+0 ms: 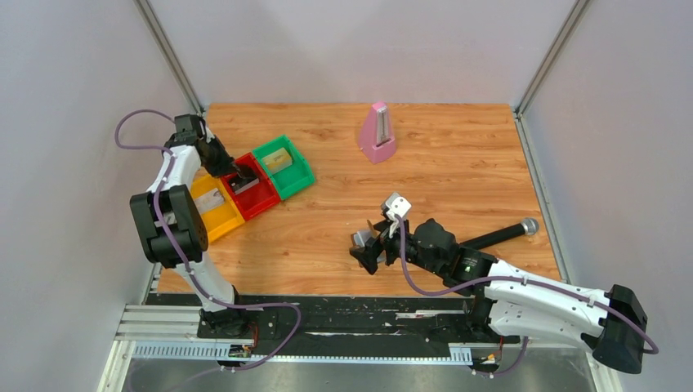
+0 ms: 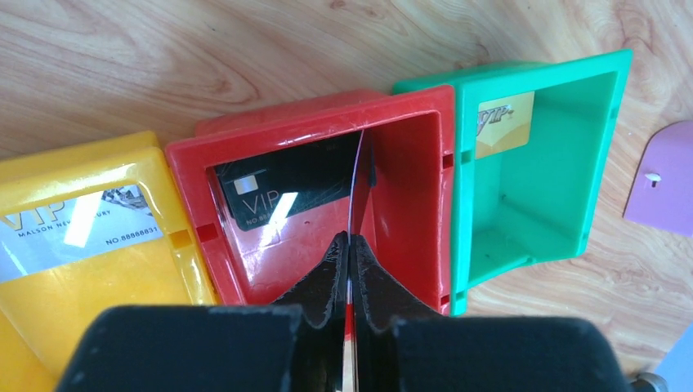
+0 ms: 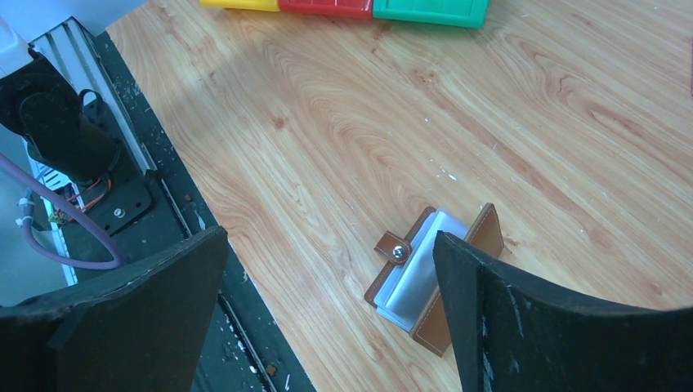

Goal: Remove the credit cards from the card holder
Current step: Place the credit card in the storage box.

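My left gripper point(image 2: 347, 238) is shut on a thin card point(image 2: 357, 184) seen edge-on, held upright inside the red tray point(image 2: 409, 163); it also shows in the top view point(image 1: 241, 173). A dark card point(image 2: 286, 192) lies in the red tray. A silver card point(image 2: 78, 233) lies in the yellow tray point(image 2: 122, 294), and a gold card point(image 2: 505, 124) lies in the green tray point(image 2: 564, 163). The card holder point(image 3: 425, 278) lies open on the table, brown outside and grey-blue inside, clasp tab to its left. My right gripper point(image 3: 331, 237) is open and empty, above it.
A pink metronome point(image 1: 377, 132) stands at the back middle of the table. A black rod with a grey end point(image 1: 507, 233) lies beside the right arm. The three trays point(image 1: 260, 196) sit at the left. The table's front edge and black rail point(image 3: 122, 188) lie just beside the card holder.
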Action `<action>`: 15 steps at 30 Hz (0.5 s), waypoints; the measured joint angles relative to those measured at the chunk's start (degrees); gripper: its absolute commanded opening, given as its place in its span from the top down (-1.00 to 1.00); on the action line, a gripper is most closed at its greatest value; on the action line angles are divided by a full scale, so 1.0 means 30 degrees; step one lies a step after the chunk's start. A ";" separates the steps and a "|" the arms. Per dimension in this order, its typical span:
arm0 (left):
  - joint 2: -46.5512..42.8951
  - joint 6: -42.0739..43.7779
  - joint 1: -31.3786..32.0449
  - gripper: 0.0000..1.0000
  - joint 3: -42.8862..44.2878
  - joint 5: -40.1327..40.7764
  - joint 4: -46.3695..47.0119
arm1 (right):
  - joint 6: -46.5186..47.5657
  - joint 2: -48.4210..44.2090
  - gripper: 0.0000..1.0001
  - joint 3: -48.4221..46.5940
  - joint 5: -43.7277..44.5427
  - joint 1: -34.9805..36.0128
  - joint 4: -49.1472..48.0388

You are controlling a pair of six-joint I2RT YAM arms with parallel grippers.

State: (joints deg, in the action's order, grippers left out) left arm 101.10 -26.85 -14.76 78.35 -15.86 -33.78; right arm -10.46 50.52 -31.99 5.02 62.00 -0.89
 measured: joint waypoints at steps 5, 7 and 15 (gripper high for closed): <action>0.0321 -0.0022 0.0000 0.73 0.0109 0.0189 0.0044 | 0.0000 0.0335 -1.00 0.0000 0.0022 0.0000 0.0036; 0.0386 -0.0015 0.0000 0.68 0.0262 0.0408 0.0036 | -0.0007 0.0350 -1.00 0.0000 0.0022 0.0000 0.0080; 0.0437 0.0051 0.0000 0.48 0.0619 0.1151 -0.0015 | -0.0153 0.0350 -1.00 -0.0007 0.0109 0.0000 0.0073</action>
State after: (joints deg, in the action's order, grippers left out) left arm 102.41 -26.70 -14.76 80.20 -12.40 -33.82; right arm -10.92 51.57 -32.01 5.34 62.00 -0.67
